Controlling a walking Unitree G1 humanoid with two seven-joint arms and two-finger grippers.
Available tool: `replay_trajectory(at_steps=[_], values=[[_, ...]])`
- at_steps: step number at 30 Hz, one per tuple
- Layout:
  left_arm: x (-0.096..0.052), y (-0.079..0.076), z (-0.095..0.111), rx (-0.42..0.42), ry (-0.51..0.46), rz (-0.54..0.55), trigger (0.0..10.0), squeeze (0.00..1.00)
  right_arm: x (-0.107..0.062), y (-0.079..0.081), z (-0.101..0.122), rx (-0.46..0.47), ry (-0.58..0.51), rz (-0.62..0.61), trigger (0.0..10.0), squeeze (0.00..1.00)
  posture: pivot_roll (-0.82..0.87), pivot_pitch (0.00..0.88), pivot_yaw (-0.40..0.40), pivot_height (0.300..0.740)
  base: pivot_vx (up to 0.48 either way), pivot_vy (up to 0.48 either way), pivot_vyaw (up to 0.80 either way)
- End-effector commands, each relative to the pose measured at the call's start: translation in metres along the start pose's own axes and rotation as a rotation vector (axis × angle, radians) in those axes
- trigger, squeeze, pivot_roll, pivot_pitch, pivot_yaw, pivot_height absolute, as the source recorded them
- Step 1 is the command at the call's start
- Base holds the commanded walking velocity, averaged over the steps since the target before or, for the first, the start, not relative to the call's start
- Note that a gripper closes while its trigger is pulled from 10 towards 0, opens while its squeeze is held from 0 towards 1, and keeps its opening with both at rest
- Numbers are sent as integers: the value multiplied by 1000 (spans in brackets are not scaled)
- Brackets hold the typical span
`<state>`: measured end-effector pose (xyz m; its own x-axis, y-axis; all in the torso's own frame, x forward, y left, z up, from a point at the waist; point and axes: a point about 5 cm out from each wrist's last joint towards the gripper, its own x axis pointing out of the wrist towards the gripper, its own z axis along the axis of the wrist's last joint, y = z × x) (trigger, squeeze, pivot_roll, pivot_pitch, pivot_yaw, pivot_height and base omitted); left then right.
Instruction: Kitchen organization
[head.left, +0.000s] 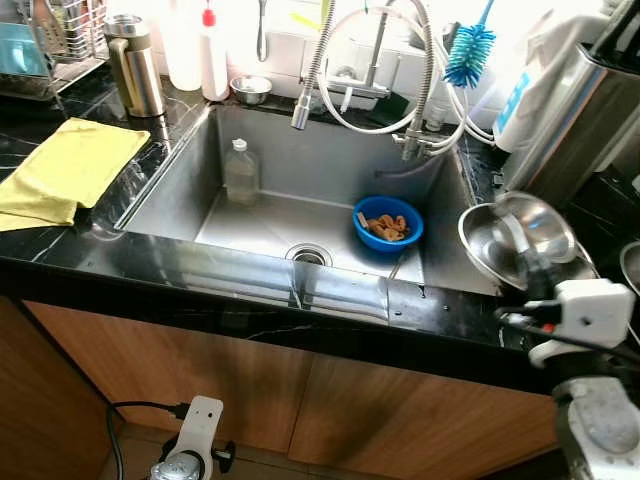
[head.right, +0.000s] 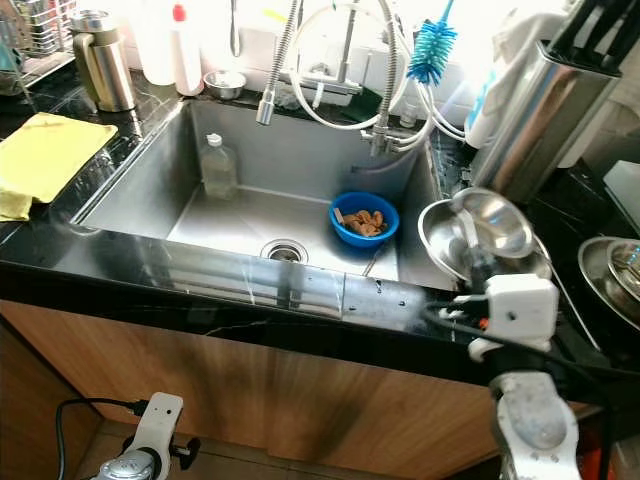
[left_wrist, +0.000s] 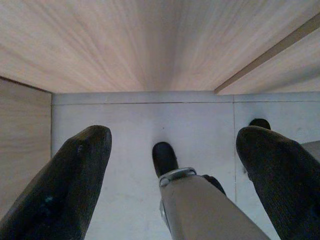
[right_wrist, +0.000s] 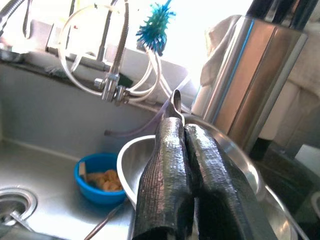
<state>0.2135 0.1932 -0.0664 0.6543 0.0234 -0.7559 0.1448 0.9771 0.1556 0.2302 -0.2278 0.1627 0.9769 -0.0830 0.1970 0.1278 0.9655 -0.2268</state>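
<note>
Steel bowl (head.left: 528, 232) sits tilted on the counter at the sink's (head.left: 180, 195) right rim, your right gripper (right_wrist: 182, 131) pinched shut on a metal utensil over it, left gripper (left_wrist: 165, 165) hanging open by the cabinet; next, judge a steady lift and placement.

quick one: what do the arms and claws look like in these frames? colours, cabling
Right arm: white boxy wrist housing with black cables and a red-orange detail, above a round silver joint. Right claw: two long black fingers, textured and glossy. Left claw: two rounded matte black fingers. The left arm's end is white and silver, with a black cable beside it.
</note>
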Motion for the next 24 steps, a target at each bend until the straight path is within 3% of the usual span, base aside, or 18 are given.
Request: replay_trajectory(at_steps=[1,16,20,24], values=[[0,-4,-1,4,5,-20,10000,0,-1,-5,4,-13,-18,-23,10000,0,153,81,-136,736,0,0,0],[0,-4,-2,10,6,-19,10000,0,9,6,9,25,-56,0,10000,0,158,60,-138,736,0,0,0],[0,-4,-2,15,4,-17,10000,0,19,12,14,120,-68,49,10000,0,158,53,-140,736,0,0,0],[0,-5,-2,16,2,-14,10000,0,31,20,19,125,-74,141,10000,0,158,51,-140,736,0,0,0]])
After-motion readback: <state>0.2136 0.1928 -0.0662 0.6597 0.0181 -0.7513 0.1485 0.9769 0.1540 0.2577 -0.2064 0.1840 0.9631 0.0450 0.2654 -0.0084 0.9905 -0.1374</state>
